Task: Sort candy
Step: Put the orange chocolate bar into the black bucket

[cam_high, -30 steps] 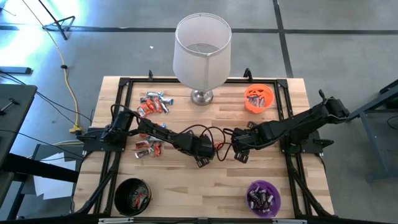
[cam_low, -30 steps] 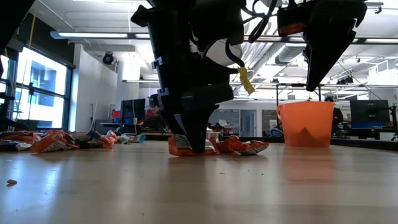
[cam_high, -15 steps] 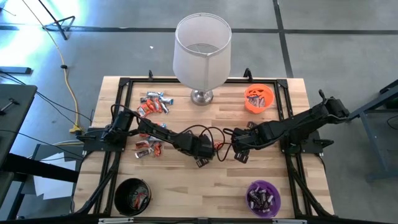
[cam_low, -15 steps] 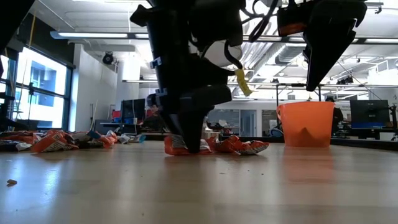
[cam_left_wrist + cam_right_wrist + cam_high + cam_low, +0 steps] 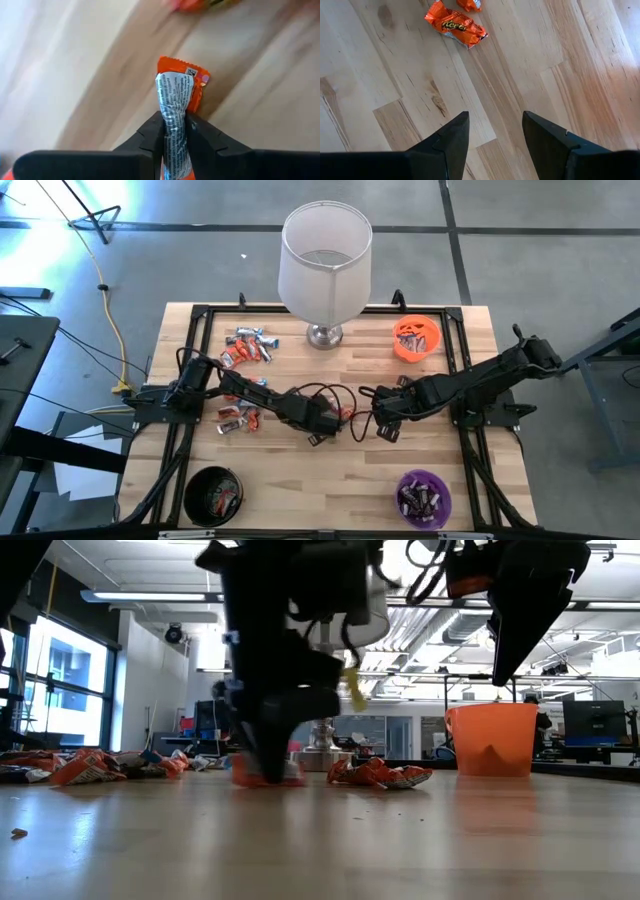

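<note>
An orange-wrapped candy (image 5: 176, 92) with a silvery printed back sits between the fingers of my left gripper (image 5: 174, 124), which is shut on it near the table's middle (image 5: 318, 432). In the low view this candy (image 5: 265, 773) is down at the wood under the gripper. Another orange candy (image 5: 455, 24) lies flat on the table just to the right of it (image 5: 380, 774). My right gripper (image 5: 492, 127) hangs open above bare wood, right of centre (image 5: 385, 425), with nothing between its fingers. My left gripper pinches the orange candy between its two fingers, which sit on its two long sides (image 5: 172, 117). The fingers come steeply from above and lie along the candy. Its far end (image 5: 182, 70) sticks out past the fingertips, down at the table; I cannot tell whether it touches.
Loose candy lies in two heaps at the left (image 5: 250, 345) (image 5: 240, 418). An orange bowl (image 5: 416, 338) stands far right, a black bowl (image 5: 213, 495) near left and a purple bowl (image 5: 424, 495) near right. A lamp (image 5: 322, 265) stands at the far middle.
My left gripper has shut on the orange candy, tipped a little and shifted toward the table's left edge. The candy has gone with it, away from the other orange candy that lay beside it.
</note>
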